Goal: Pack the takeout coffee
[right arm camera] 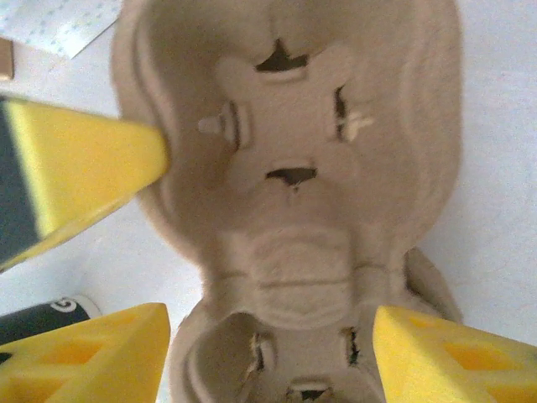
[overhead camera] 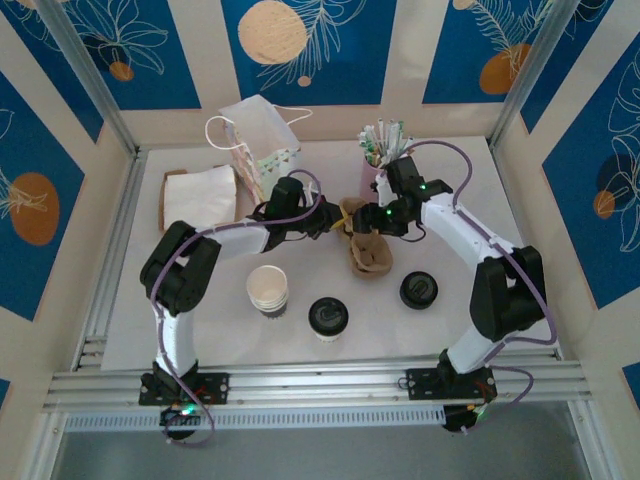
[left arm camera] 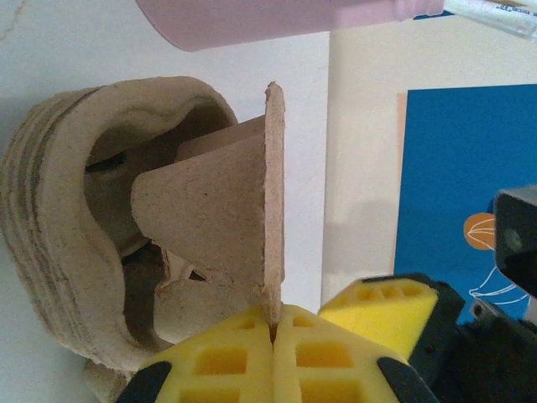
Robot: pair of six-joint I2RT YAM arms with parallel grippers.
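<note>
The takeout coffee [overhead camera: 328, 318], a whitish cup with a black sip lid, stands near the table's front, apart from both grippers. A brown pulp cup carrier [overhead camera: 366, 248] lies mid-table. My left gripper [overhead camera: 335, 222] is at its left end. In the left wrist view its yellow fingers [left arm camera: 226, 357] are shut on the carrier's thin upright edge [left arm camera: 274, 193]. My right gripper [overhead camera: 387, 214] hovers over the carrier [right arm camera: 294, 168]. It is open [right arm camera: 273, 353], with one finger on each side of the near cup well and a gap to the pulp.
A stack of lidless cups [overhead camera: 268, 290] stands left of the coffee and a loose black lid [overhead camera: 418, 290] to its right. At the back are a white paper bag [overhead camera: 258, 135], napkins [overhead camera: 200, 195] and a pink cup of stirrers [overhead camera: 385, 150].
</note>
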